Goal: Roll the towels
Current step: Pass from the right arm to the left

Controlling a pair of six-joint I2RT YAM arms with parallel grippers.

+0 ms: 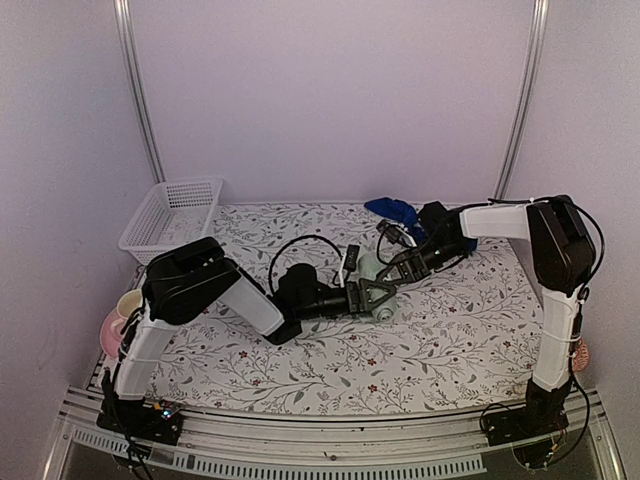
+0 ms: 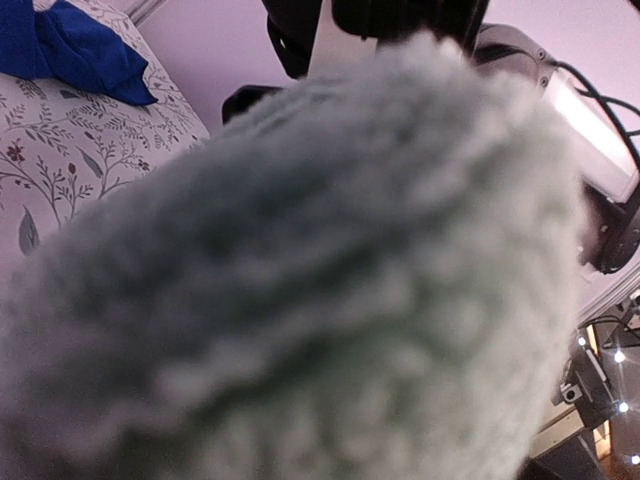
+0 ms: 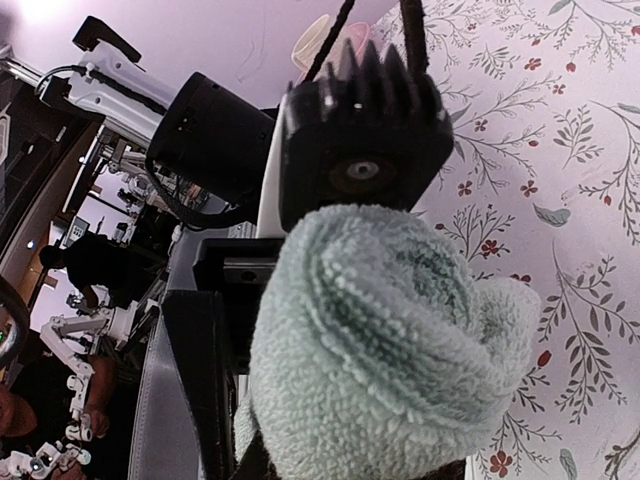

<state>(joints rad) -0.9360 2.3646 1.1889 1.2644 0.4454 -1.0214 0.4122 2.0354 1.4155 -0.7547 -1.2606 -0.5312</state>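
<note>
The sage-green towel (image 1: 386, 311) is a tight roll at mid-table, lifted between both grippers. My right gripper (image 1: 393, 268) is shut on it; in the right wrist view the spiral end of the roll (image 3: 380, 340) fills the space between my fingers. My left gripper (image 1: 381, 293) meets it from the left, jaws wide astride the roll. Blurred towel pile (image 2: 320, 300) covers the left wrist view and hides those fingers. The blue towel (image 1: 392, 209) lies crumpled at the back of the table, also seen at the top left in the left wrist view (image 2: 70, 50).
A white mesh basket (image 1: 170, 215) stands at the back left. A cream cup on something pink (image 1: 122, 318) sits at the left edge beside my left arm. The floral tablecloth (image 1: 460, 330) covers the table.
</note>
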